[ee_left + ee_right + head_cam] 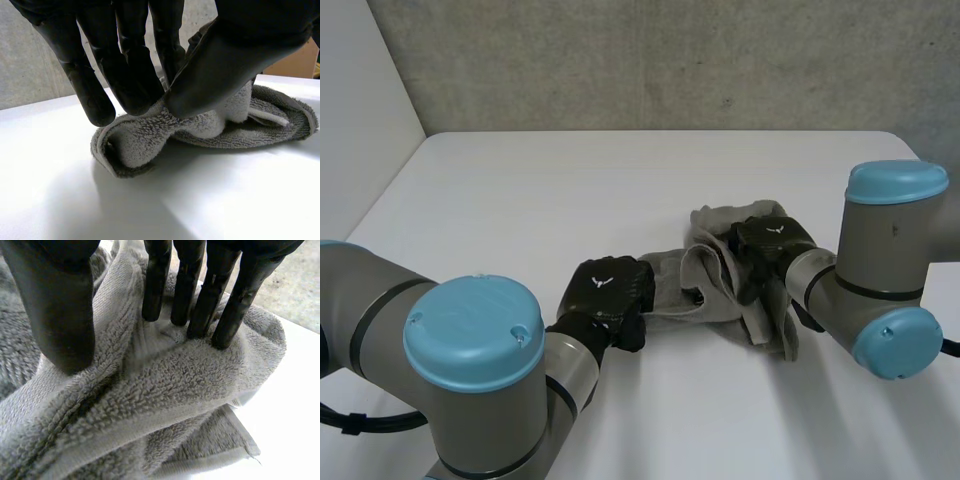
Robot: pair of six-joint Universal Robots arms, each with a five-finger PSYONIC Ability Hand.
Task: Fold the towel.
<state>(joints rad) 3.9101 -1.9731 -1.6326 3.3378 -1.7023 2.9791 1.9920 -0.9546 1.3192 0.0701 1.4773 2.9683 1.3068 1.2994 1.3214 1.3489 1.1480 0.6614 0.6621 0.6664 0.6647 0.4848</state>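
Where it lies on the white table (570, 190), the grey towel (715, 272) is seen as a crumpled, bunched heap with ridges and loose folds, and no flat layer can be made out. The left hand (610, 290) is noted at the towel's left end, where a narrow strip of cloth runs out toward it. In the left wrist view a rolled fold of that end is pinched between the thumb (225, 65) and the fingers (125, 65), the thumb being pressed onto the terry from one side and the fingertips from the other; the fold is lifted slightly, while the rest of the towel rests on the table behind it. The right hand (770, 245) is recorded on top of the towel's right part, with cloth draped round it and a flap hanging down beside the wrist. In the right wrist view its fingers (200, 290) are held straight and dug into the pile, the thumb (60, 315) is set against the cloth on the opposite side, and a ridge of towel is gathered up and gripped between them. A hemmed edge is visible below that ridge. Grey arms with light-blue caps are seen nearer the camera than the towel, and a grey wall (670, 60) stands beyond it.
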